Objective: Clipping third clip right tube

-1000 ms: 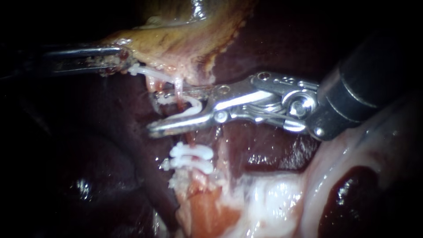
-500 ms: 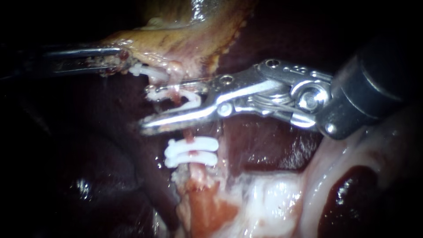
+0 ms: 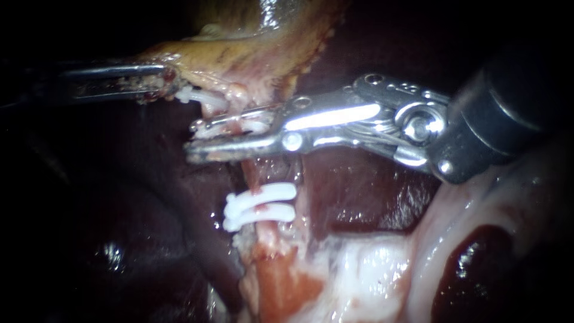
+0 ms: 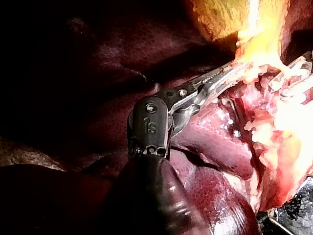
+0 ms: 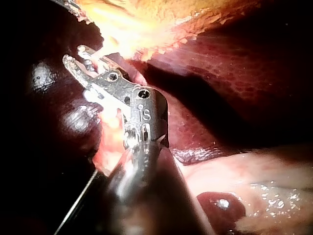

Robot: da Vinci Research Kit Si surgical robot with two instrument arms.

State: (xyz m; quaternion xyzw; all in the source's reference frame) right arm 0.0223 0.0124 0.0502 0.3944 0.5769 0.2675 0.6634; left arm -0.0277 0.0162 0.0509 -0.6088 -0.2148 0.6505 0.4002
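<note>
A pale pink tube (image 3: pixel 254 174) runs from the yellowish gallbladder (image 3: pixel 239 54) down to pale tissue. My right instrument (image 3: pixel 194 141) comes in from the right. Its jaws are pressed together on a white clip (image 3: pixel 251 126) that sits around the tube just under the gallbladder's edge. Two white clips (image 3: pixel 261 205) lie side by side across the tube lower down. Another white clip (image 3: pixel 200 96) shows near my left instrument (image 3: pixel 162 81), whose jaws are shut on the gallbladder's edge. In the right wrist view the jaws (image 5: pixel 80 59) lie close together at the tube. The left wrist view shows the left jaws (image 4: pixel 230 73) on bright tissue.
Dark red liver (image 3: pixel 359 197) surrounds the tube on both sides. Pale glistening tissue (image 3: pixel 382 275) with a dark red hollow (image 3: pixel 472 269) lies at the lower right, under the right instrument's wrist.
The right instrument's jaws, wide open around the tube and clip a second ago, have come together on the clip. The left instrument has held still.
</note>
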